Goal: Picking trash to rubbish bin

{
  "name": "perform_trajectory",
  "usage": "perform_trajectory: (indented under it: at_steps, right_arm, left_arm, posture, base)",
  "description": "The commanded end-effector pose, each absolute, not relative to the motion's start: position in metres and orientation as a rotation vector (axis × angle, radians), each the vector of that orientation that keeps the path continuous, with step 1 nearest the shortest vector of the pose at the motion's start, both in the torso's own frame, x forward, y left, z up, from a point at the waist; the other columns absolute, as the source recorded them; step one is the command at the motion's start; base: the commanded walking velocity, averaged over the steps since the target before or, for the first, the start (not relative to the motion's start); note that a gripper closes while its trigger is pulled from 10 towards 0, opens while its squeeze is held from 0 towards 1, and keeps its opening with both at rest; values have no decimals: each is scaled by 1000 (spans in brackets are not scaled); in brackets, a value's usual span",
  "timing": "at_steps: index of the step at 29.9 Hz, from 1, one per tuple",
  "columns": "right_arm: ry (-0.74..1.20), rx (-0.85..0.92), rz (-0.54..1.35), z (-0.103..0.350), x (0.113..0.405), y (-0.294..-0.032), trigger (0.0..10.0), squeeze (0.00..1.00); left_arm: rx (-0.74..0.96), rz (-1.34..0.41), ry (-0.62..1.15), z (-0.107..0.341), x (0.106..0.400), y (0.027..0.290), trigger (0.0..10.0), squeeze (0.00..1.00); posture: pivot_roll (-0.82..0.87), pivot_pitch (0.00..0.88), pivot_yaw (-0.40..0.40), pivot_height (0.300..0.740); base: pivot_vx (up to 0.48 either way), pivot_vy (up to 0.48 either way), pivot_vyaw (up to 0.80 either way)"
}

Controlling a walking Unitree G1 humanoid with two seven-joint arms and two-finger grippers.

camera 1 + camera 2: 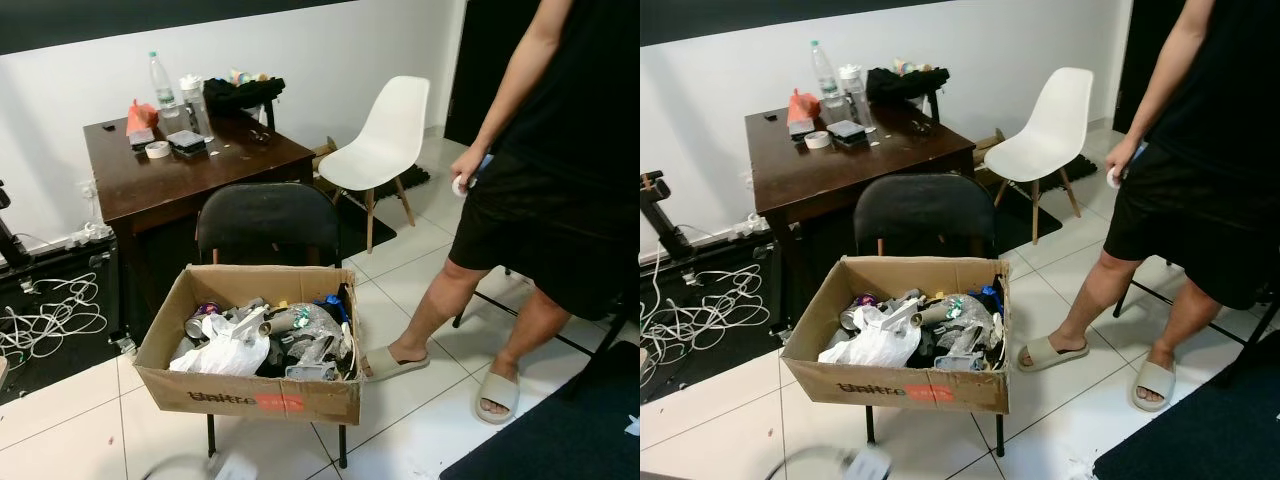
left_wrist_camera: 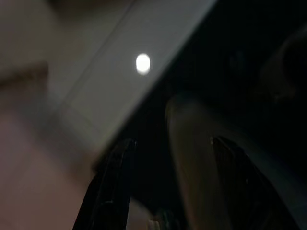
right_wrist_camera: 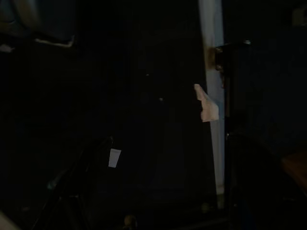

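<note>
Left eye view: cardboard box [image 1: 252, 395] of trash [image 1: 262, 340] sits on black chair [image 1: 266, 222], person [image 1: 540, 200] beside box. Left gripper [image 2: 165, 158] fingers apart, empty; right gripper too dark, cannot tell. Likely search step; next: locate trash on floor, reach.

Brown cardboard box [image 1: 262, 391], black chair [image 1: 266, 222], white chair [image 1: 385, 135], dark-brown table [image 1: 190, 170].

I'm seeing a black chair [image 1: 266, 222] carrying a cardboard box [image 1: 262, 392] of trash on the white tiled floor [image 1: 60, 415]; a dark wooden table [image 1: 190, 165] behind is holding bottles [image 1: 160, 82] and a tape roll [image 1: 157, 150].
</note>
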State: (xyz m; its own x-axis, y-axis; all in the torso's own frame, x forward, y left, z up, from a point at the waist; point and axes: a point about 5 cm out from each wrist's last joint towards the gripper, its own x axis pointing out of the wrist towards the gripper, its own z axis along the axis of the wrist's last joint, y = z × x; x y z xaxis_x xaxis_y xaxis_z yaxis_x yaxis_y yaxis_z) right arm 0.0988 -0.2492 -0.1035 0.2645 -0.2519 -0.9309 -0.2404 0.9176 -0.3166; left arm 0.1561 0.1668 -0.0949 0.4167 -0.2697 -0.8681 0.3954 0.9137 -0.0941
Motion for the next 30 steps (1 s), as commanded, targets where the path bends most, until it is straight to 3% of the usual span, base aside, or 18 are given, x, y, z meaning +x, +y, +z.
perform_trajectory:
  at_steps: [1,5,30]
  right_arm:
    - [1308,-408,12,-105,100,-242,10000,0]
    - [1310,-387,6,-106,98,-241,10000,0]
    - [1325,-353,-11,-106,97,-243,10000,0]
  left_arm:
    - [142,-376,1114,-99,146,178,10000,0]
    - [127,-335,1208,-107,120,184,10000,0]
    - [240,-392,1228,-109,118,180,10000,0]
  posture:
    - [-230,71,115,740]
    - [-223,71,114,740]
    - [-241,62,119,740]
  base:
    - [0,0,800]
    - [0,0,800]
    - [0,0,788]
